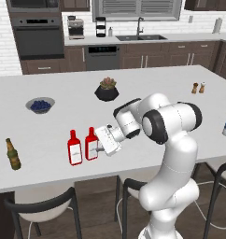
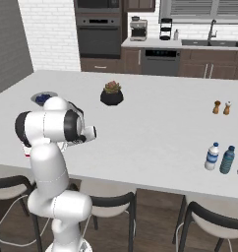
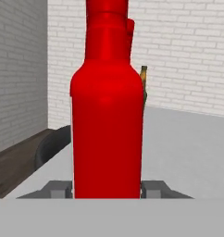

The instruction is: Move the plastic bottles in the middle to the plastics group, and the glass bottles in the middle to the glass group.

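Gripper: the gripper [image 1: 100, 148] sits low over the near edge of the tabletop [image 1: 147, 105], right up against the right-hand red bottle [image 1: 91, 144].
Fingers: in the hand view the fingers [image 3: 58, 189] flank the red bottle's body on both sides, partly closed and touching it, so the bottle is gripped.
Held bottle: it stands upright on the tabletop, white label facing the near edge in the left base view.
Second red bottle: its twin, the other red bottle [image 1: 74, 148], stands just beside it on the left, also upright; its cap peeks out behind the held one in the hand view.
Olive-brown bottle: the dark olive-brown bottle [image 1: 12, 154] stands well apart to the left, near the tabletop's left end.
Plastic bottles: over at the right end, the clear bottle with blue cap and blue label [image 2: 212, 157] stands just beside the blue-teal bottle [image 2: 227, 160], both upright near the near edge.
Further back: a bowl of blueberries [image 1: 40, 105], a potted plant [image 1: 107, 89] and two small shakers [image 1: 198, 87] sit farther back on the tabletop.
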Tool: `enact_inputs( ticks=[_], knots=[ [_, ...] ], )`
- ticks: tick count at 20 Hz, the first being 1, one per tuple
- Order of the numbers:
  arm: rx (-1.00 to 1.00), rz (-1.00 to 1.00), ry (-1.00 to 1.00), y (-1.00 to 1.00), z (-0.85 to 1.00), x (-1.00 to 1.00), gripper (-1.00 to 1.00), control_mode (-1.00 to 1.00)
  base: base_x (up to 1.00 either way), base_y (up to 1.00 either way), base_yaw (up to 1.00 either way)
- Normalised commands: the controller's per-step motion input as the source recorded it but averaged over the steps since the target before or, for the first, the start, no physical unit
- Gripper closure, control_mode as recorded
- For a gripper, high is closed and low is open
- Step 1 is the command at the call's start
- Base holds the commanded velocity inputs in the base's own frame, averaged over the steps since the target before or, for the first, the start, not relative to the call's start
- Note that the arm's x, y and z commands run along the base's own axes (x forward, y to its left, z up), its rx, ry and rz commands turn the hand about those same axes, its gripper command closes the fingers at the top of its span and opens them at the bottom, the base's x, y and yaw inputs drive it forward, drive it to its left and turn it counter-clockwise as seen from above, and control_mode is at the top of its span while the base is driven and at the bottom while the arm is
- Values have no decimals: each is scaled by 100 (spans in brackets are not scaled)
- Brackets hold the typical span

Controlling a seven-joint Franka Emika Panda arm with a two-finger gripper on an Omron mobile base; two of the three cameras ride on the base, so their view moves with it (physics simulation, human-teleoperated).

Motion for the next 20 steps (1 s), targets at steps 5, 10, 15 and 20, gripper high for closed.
enact_inputs(
  ticks=[5, 10, 15, 20],
  knots=[
    [0, 0, 0, 0, 0, 0, -100, -100, 0, 0, 0],
    [0, 0, 0, 0, 0, 0, -100, -100, 0, 0, 0],
    [0, 0, 0, 0, 0, 0, -100, -100, 0, 0, 0],
    [0, 0, 0, -6, 2, 1, -100, -100, 0, 0, 0]
  ],
)
